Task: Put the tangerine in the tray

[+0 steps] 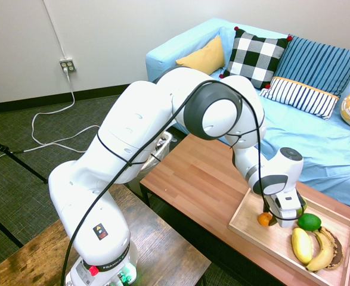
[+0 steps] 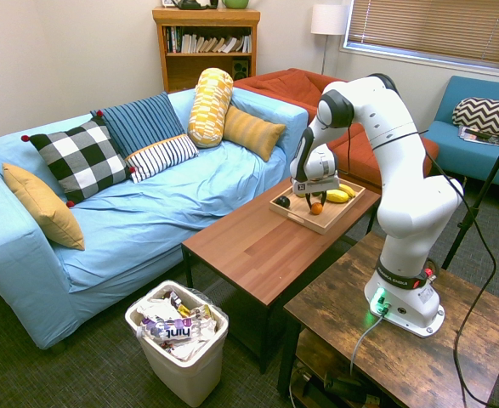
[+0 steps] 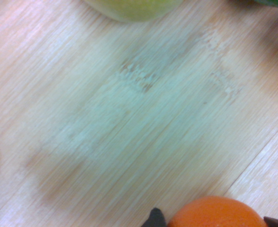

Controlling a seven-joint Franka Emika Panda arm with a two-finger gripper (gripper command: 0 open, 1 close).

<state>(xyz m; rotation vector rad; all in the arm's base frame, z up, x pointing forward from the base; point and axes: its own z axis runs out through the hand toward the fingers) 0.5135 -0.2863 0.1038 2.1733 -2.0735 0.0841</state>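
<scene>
One tangerine point(image 1: 264, 219) pinched in fingers point(image 1: 271, 221) low over the tray point(image 1: 264, 238), placing step; next likely letting go.

Blue sofa point(image 2: 104, 212), wooden bookshelf point(image 2: 206, 47)

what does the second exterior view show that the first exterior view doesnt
Only the second exterior view shows the bookshelf, the floor lamp, the window blinds, the orange sofa and the full trash bin.

Only the first exterior view shows the wall outlet and the green lime clearly.

Both show the gripper shut on the tangerine low over the tray, the bananas and the blue sofa.
</scene>
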